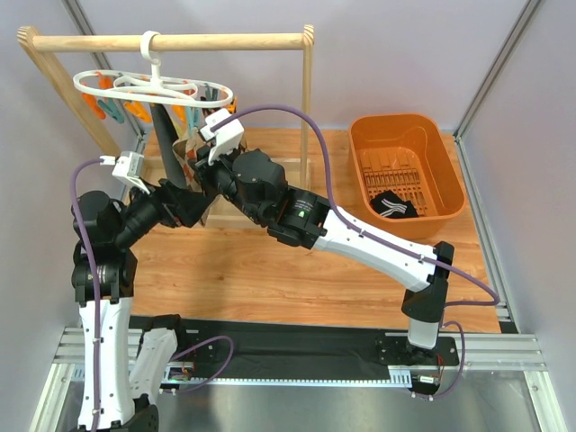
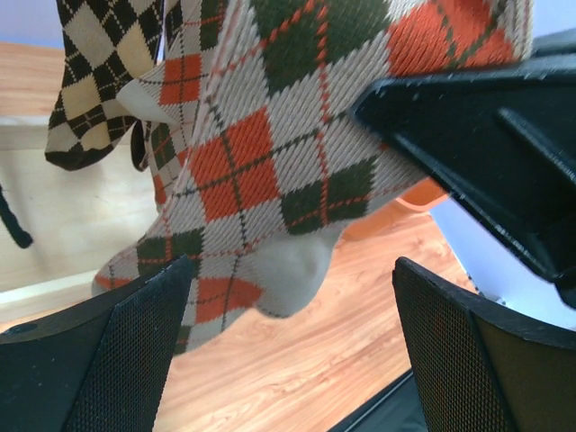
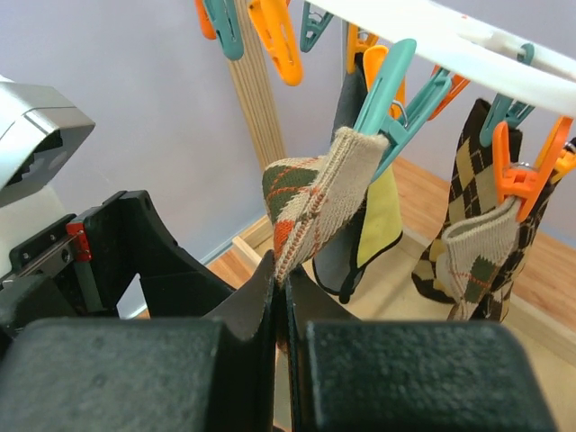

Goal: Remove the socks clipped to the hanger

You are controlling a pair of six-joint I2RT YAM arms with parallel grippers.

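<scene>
A wooden rack [image 1: 225, 41] stands at the far left of the table [image 1: 234, 279], an orange basket [image 1: 450, 180] far right, a black mat [image 1: 297, 346] along the near edge

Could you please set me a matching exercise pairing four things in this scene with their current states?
1. right gripper
2. left gripper
3. hanger
4. orange basket

A. holds a black sock
B. open, facing the argyle sock
C. hooked over the wooden rail
D. shut on the argyle sock

Pairs: 1-D, 2-B, 3-C, 4-A.
</scene>
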